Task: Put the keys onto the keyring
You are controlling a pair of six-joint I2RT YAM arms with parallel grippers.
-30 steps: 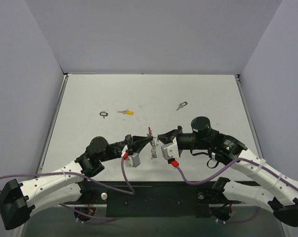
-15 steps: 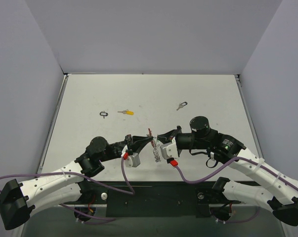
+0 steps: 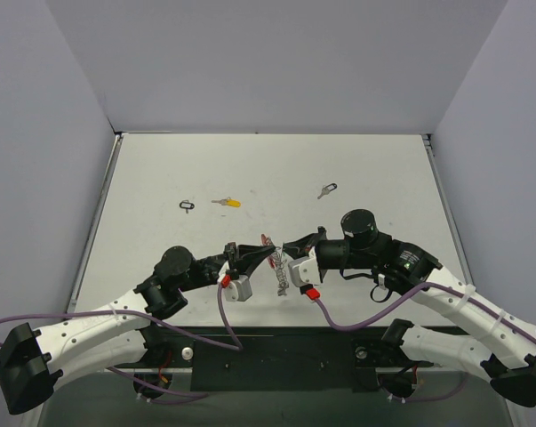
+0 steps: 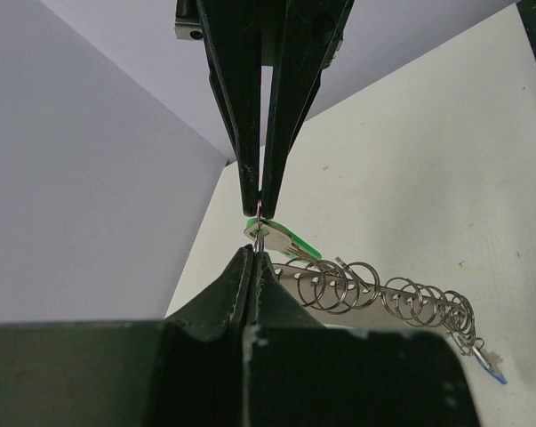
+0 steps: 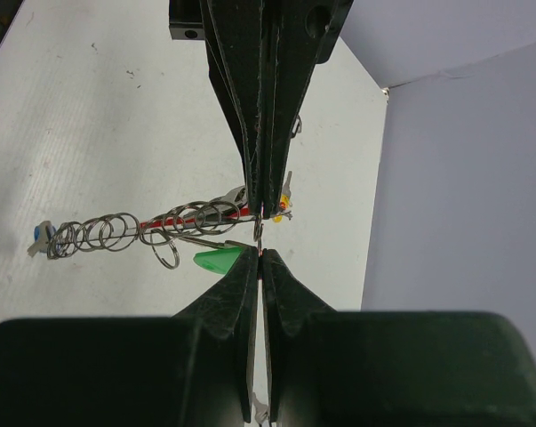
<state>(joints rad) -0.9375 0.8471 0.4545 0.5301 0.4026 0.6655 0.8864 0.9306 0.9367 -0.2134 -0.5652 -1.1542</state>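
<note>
My left gripper [image 3: 268, 253] and right gripper [image 3: 285, 250] meet tip to tip above the near middle of the table. Both are shut on one thin ring of the keyring [image 3: 282, 276], which hangs between them. In the left wrist view my left gripper [image 4: 257, 254] pinches that ring, and the green key [image 4: 284, 238] sits on it. The silver coil [image 4: 379, 295] trails right to a blue key [image 4: 491, 362]. In the right wrist view my right gripper [image 5: 260, 253] holds the ring beside the green key [image 5: 218, 259] and the keyring [image 5: 134, 229]. A yellow key [image 3: 227, 202] and a black key [image 3: 327, 189] lie farther back.
A small key with a black loop [image 3: 188, 205] tag lies left of the yellow key. The table [image 3: 383, 169] is walled by grey panels at the left, back and right. Purple cables loop from both arms near the front edge.
The right gripper has stayed in place, and the hanging keyring has swung a little. Both grippers stay shut.
</note>
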